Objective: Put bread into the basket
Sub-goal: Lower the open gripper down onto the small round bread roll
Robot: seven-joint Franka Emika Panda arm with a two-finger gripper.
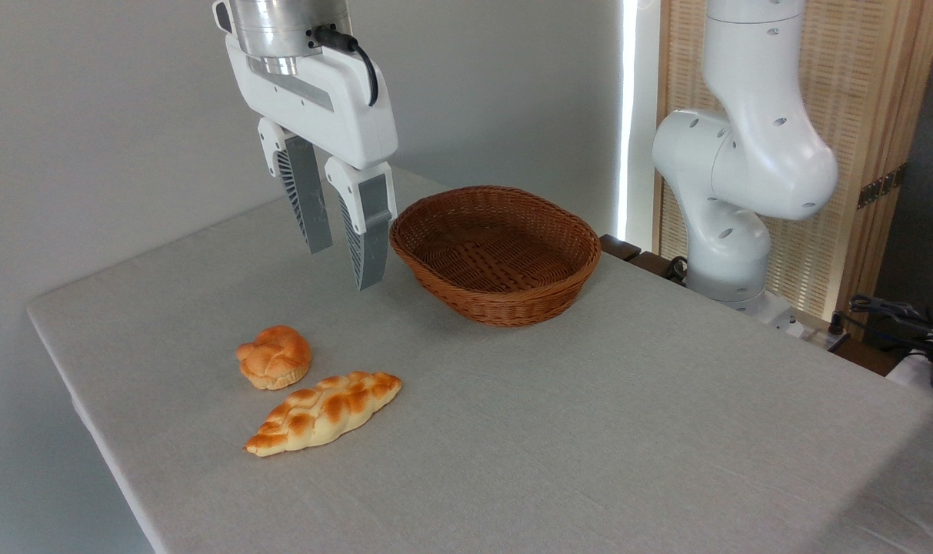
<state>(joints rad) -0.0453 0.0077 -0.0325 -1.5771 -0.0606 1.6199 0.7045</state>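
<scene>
Take the wicker basket (496, 254) as your reference: your gripper (345, 268) hangs in the air just to its left, fingers pointing down with a wide empty gap between them, holding nothing. The small knotted bun (274, 357) you are after sits on the grey tablecloth (589, 431) well apart from the basket, down and to the left of it, nearer the table's front-left edge. Just beside the bun, on its lower right, a long braided loaf (324, 412) lies at a slant; whether the two touch is unclear.
</scene>
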